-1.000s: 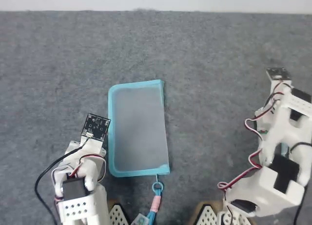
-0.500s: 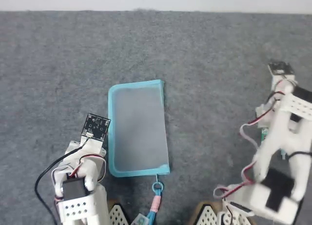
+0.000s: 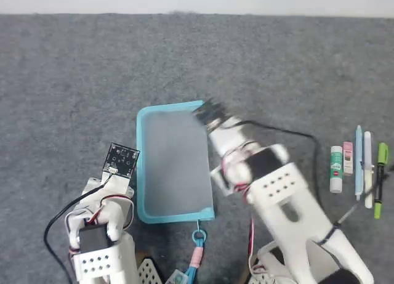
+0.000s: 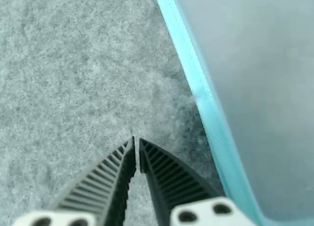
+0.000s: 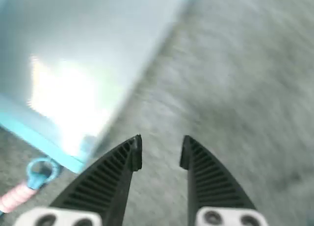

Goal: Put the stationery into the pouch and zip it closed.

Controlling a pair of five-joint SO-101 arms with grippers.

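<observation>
High view: the pouch (image 3: 174, 164) lies flat on the grey mat (image 3: 92, 68) between the two arms. Its long axis runs from the arms' side toward the far side of the table. The zip ring (image 3: 198, 238), on a pink cord, trails off the near right corner, pointing back toward the arm bases.

The stationery lies in a row well apart to the right, each piece parallel to the pouch's long axis: glue stick (image 3: 335, 169), pink eraser (image 3: 348, 158), blue pen (image 3: 359, 162), white pen (image 3: 368, 169) and green marker (image 3: 380, 179).

The left arm sits low at the near left. The left gripper (image 4: 136, 146) points down at the mat just beside the pouch's left edge, fingertips pressed together with nothing between them.

The right arm slants from the near edge up along the pouch's right side. The right gripper (image 5: 160, 152) hangs over bare mat by that edge, jaws parted a little and holding nothing
</observation>
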